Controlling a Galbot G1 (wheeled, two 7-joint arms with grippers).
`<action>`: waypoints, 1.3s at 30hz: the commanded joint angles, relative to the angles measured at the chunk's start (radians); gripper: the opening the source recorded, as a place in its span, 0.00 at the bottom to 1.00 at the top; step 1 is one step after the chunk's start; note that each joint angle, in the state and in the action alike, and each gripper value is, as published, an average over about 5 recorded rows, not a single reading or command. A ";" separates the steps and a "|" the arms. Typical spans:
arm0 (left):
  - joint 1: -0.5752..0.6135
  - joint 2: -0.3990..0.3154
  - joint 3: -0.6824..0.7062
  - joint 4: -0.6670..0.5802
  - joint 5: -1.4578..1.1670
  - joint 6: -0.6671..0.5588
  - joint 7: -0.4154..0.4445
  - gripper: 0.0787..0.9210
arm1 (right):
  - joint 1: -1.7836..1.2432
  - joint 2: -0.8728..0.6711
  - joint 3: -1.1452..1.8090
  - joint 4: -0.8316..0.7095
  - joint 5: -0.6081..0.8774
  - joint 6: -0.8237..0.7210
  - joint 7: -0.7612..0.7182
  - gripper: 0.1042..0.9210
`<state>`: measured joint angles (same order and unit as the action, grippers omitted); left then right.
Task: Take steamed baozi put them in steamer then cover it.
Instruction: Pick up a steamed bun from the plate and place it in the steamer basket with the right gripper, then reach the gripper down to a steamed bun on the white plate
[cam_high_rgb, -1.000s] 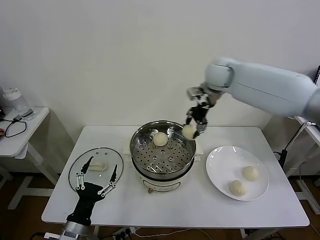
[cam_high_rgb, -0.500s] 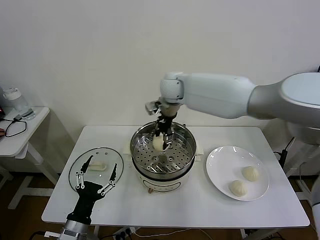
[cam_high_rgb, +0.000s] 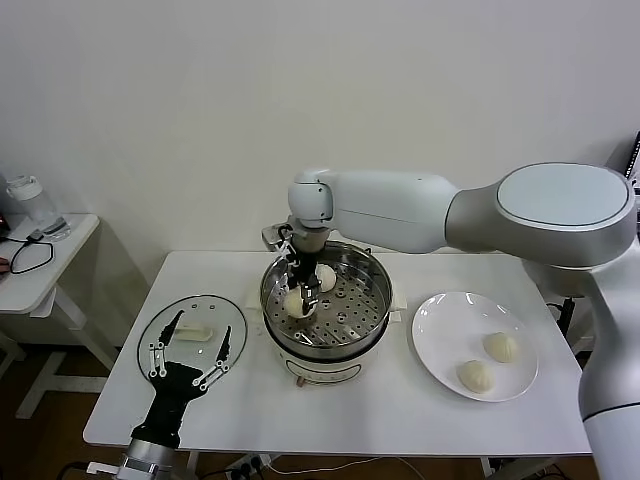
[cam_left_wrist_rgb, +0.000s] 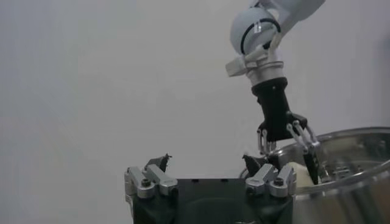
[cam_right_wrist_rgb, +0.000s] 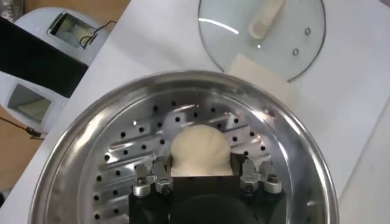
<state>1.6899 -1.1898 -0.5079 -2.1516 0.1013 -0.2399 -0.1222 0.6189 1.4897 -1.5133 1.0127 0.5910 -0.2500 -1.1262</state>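
The steamer (cam_high_rgb: 325, 330) stands mid-table, its perforated tray (cam_right_wrist_rgb: 122, 158) showing in the right wrist view. My right gripper (cam_high_rgb: 296, 290) reaches down into its left side, shut on a baozi (cam_high_rgb: 296, 304), which shows between the fingers in the right wrist view (cam_right_wrist_rgb: 200, 149) just above the tray. A second baozi (cam_high_rgb: 325, 277) lies at the back of the tray. Two more baozi (cam_high_rgb: 502, 347) (cam_high_rgb: 474, 375) lie on the white plate (cam_high_rgb: 440, 325). The glass cover (cam_high_rgb: 170, 322) lies flat on the table at the left. My left gripper (cam_high_rgb: 190, 352) hovers open over it.
The table's front edge (cam_high_rgb: 350, 440) runs below the steamer and plate. A small side table (cam_high_rgb: 40, 265) with a bottle and cable stands far left. The right arm spans from the right, above the steamer's back.
My right gripper has carried the baozi from the steamer's right rim across to the left and lowered it into the pot. The left arm has not moved.
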 joint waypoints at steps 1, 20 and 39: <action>0.000 0.001 -0.004 0.001 0.000 -0.002 0.000 0.88 | -0.019 0.031 -0.004 -0.022 -0.007 -0.003 0.010 0.68; 0.006 -0.005 -0.012 -0.006 0.000 0.001 0.001 0.88 | 0.081 -0.355 0.129 0.282 -0.136 0.019 -0.022 0.88; 0.002 -0.003 -0.003 -0.007 0.008 0.017 0.003 0.88 | -0.085 -0.984 0.219 0.277 -0.356 0.204 -0.199 0.88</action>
<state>1.6952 -1.1919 -0.5135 -2.1567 0.1081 -0.2286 -0.1197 0.6524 0.7731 -1.3342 1.2624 0.3472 -0.1153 -1.2652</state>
